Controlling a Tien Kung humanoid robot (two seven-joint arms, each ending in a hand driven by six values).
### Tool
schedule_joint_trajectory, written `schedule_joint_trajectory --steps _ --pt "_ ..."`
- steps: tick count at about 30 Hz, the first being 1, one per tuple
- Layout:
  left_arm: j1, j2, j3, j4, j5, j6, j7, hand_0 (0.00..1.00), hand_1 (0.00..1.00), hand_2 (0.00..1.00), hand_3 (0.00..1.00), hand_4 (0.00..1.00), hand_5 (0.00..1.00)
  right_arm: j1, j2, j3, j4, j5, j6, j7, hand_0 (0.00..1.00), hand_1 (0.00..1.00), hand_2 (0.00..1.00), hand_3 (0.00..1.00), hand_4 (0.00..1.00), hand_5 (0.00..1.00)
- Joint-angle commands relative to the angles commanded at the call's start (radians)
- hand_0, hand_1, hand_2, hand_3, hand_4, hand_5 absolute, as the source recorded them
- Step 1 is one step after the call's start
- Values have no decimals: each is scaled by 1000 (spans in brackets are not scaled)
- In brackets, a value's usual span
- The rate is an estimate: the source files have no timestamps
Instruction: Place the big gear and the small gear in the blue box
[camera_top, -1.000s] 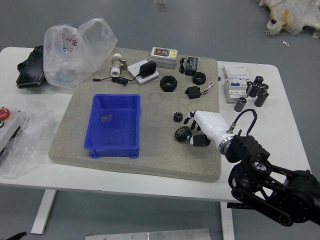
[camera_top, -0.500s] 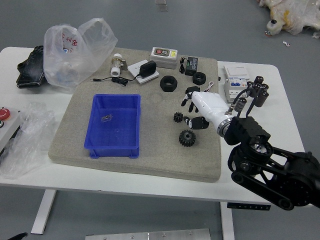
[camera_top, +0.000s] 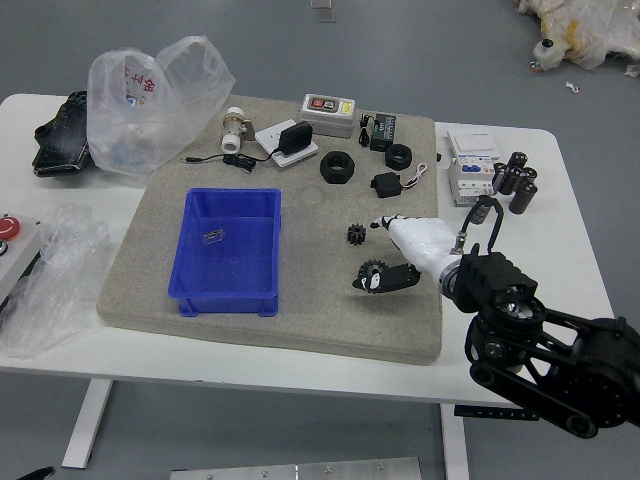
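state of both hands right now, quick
left hand: barely in view at the bottom left corner, can't tell
right hand: looks open, reaching over the big gear, no grip visible

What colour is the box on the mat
The box is blue, showing best in the head view.

The black toothed big gear (camera_top: 372, 268) is partly covered by a black digit of the right hand (camera_top: 421, 245), white-backed with black fingers, and whether they touch cannot be told. The picture's right edge cuts off the black jointed right arm (camera_top: 550, 365); the left edge cuts the white box with a red button (camera_top: 12, 255), and the lower left corner leaves a black sliver (camera_top: 38, 473) too slight to identify. Inside the blue plastic box (camera_top: 228, 290), the small shiny bits (camera_top: 213, 236) are too tiny to make out.
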Motion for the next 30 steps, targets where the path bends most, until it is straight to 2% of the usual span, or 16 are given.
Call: schedule_joint_trajectory --steps 5,8,9,12,14,15,20,21,26,27,30 --pt "2 0 1 0 -2 1 0 617 593 551 670 710 583 -1 10 -20 -30 7 -11 0 399 744 837 852 998 542" --pt "3 0 1 0 -3 1 0 617 593 551 670 710 583 -3 14 -32 -48 11 -49 6 399 744 837 852 998 542" --pt "3 0 2 0 -4 1 0 617 591 551 668 709 583 -3 16 -36 -54 10 -68 11 350 641 708 780 844 380" --pt "5 -1 7 1 -11 3 -4 617 591 551 668 709 583 0 21 -52 -66 5 -105 23 350 641 708 780 844 380" --pt "7 -2 10 0 -16 5 -5 617 591 551 668 709 583 5 23 -67 -72 1 -106 23 350 641 708 780 844 380" --pt "8 -2 9 0 -17 5 -4 618 593 551 669 710 584 6 24 -75 -73 -1 -103 22 352 598 651 745 776 352" --pt "9 -2 0 -1 -5 -3 3 618 593 551 669 710 584 11 26 -99 -75 -10 -108 22 352 598 651 745 776 352" --pt "8 -2 -1 -1 -4 -5 3 618 592 551 669 708 583 12 25 -101 -75 -12 -112 23 320 500 510 665 540 227" --pt "6 -3 3 1 -10 -4 -3 618 592 551 669 708 583 17 19 -108 -75 -33 -140 34 320 500 510 665 540 227" --pt "6 -3 4 1 -10 -4 -3 618 592 551 669 708 583 17 18 -109 -75 -35 -142 35 302 461 445 625 524 116" --pt "6 -3 5 1 -12 -3 -4 618 592 551 669 708 583 17 15 -112 -73 -39 -148 36 302 461 445 625 524 116"
